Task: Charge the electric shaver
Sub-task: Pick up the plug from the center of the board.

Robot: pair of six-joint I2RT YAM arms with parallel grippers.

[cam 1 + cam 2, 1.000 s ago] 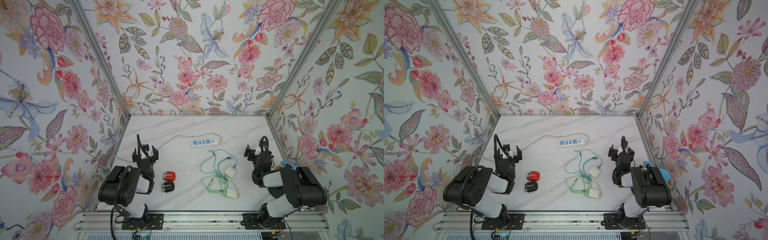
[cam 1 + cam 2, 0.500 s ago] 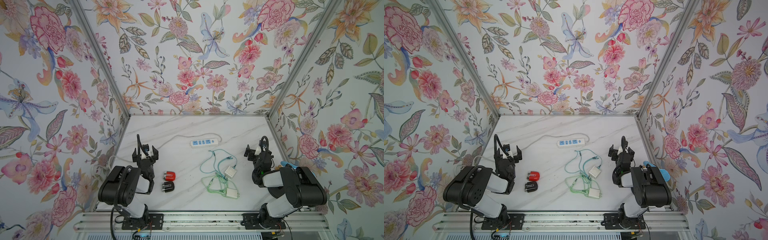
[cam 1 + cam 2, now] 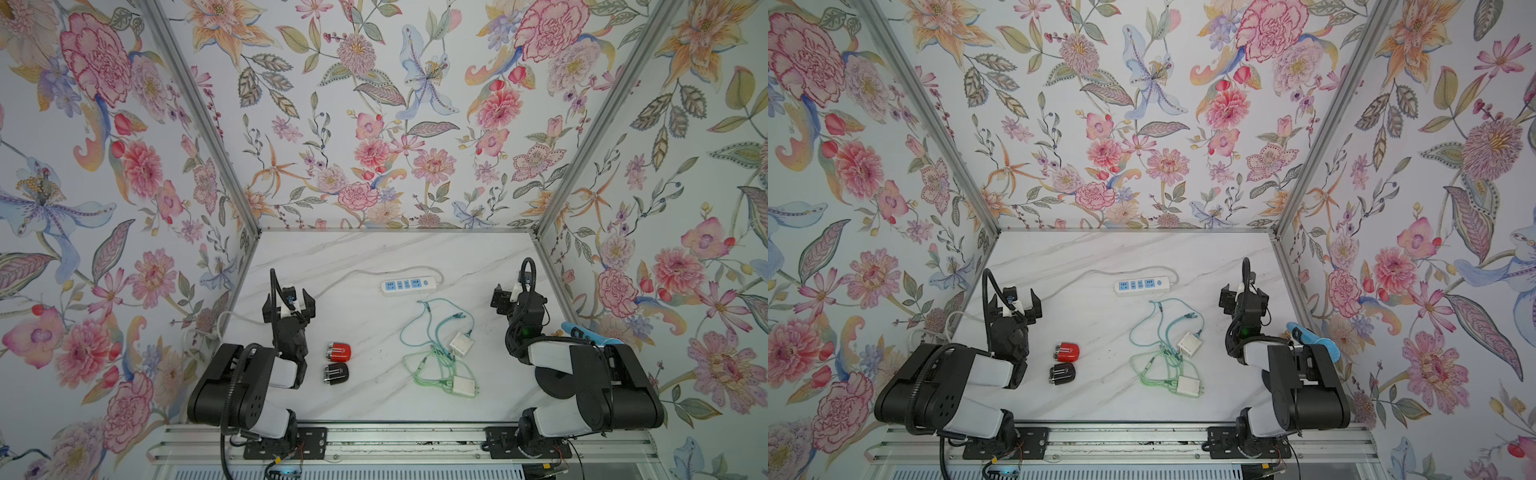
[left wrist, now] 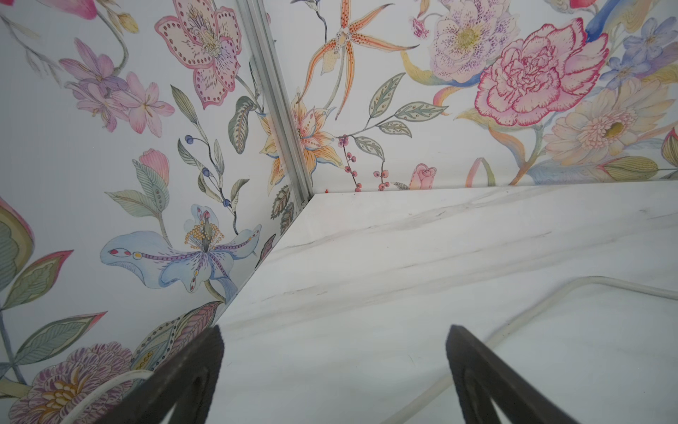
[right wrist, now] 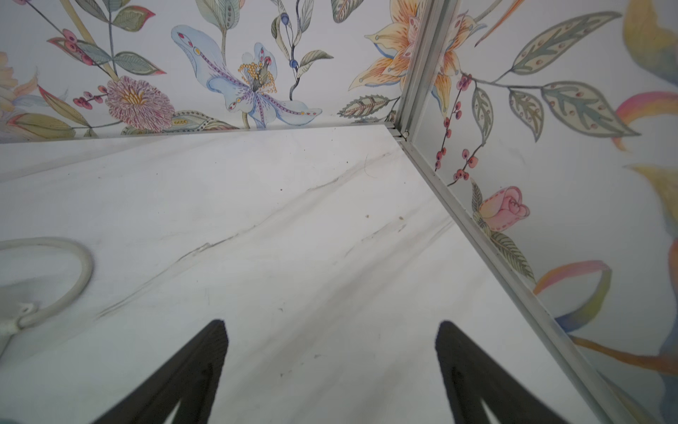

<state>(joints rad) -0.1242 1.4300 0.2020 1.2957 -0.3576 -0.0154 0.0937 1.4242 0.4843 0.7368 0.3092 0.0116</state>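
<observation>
**Marble table, nothing picked up yet**

Saw the left gripper [image 3: 289,303] spread wide with nothing between its jaws. Saw the same for the right gripper [image 3: 517,297]: wide apart and empty.

Found the red shaver [image 3: 340,352] lying on the marble table [image 3: 374,253] just beside the left arm, with the black shaver [image 3: 336,372] close by it, nearer the front edge. Could not tell which one was meant for charging. Spotted the white power strip [image 3: 409,285] farther back, near the middle. Spotted a blue-green cable [image 3: 455,317] and a light green cable [image 3: 432,380] tangled between the arms, each seemingly with a white plug block [image 3: 461,344].

Looked like the very start, with no step done. Called, most likely, for a slow reach down to one shaver with the left gripper, squeezing its sides without bumping the other. Called too for the right gripper to pick out one cord end, not the whole bunch. Had to watch for cords snagging together. Could not make out the charging hole.
</observation>
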